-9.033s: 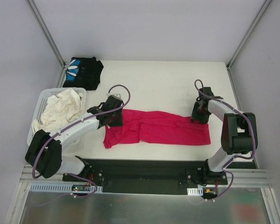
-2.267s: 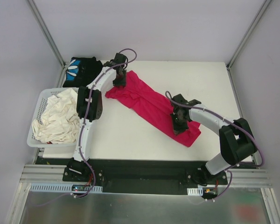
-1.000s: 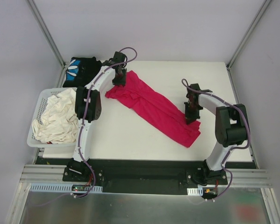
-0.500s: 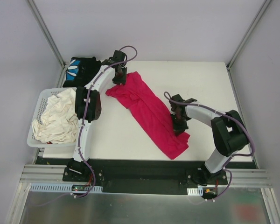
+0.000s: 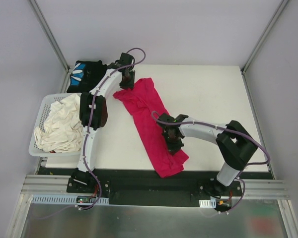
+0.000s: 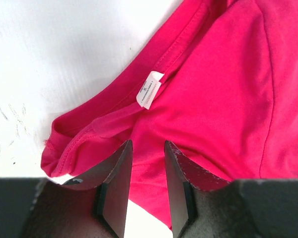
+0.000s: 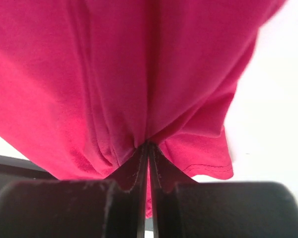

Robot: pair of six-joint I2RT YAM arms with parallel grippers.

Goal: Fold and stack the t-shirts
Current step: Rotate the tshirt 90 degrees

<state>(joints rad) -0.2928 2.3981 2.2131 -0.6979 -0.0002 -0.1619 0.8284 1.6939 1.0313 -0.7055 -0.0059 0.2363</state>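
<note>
The red t-shirt (image 5: 146,111) is lying in a long, rumpled strip across the white bench (image 5: 208,94), running slantwise from the far left down to the near edge, where its lower end is overhanging the dark front rail. The left gripper (image 5: 127,83) is reaching to the far end of the strip, at the neck edge beside a small white label (image 6: 150,89). Its jaws are standing a narrow gap apart with red cloth showing between them; whether they are actually gripping the cloth cannot be told. The right gripper (image 5: 173,144) is sitting low on the strip's near part with its jaws pressed together, pinching a gathered fold of the red t-shirt, and the cloth is puckering into the tips. The black t-shirt (image 5: 89,74) with its blue-and-white print is lying bunched at the far left corner, just beyond the left gripper. A white basket (image 5: 53,96) is standing at the left edge, holding crumpled white cloth (image 5: 62,124).
</note>
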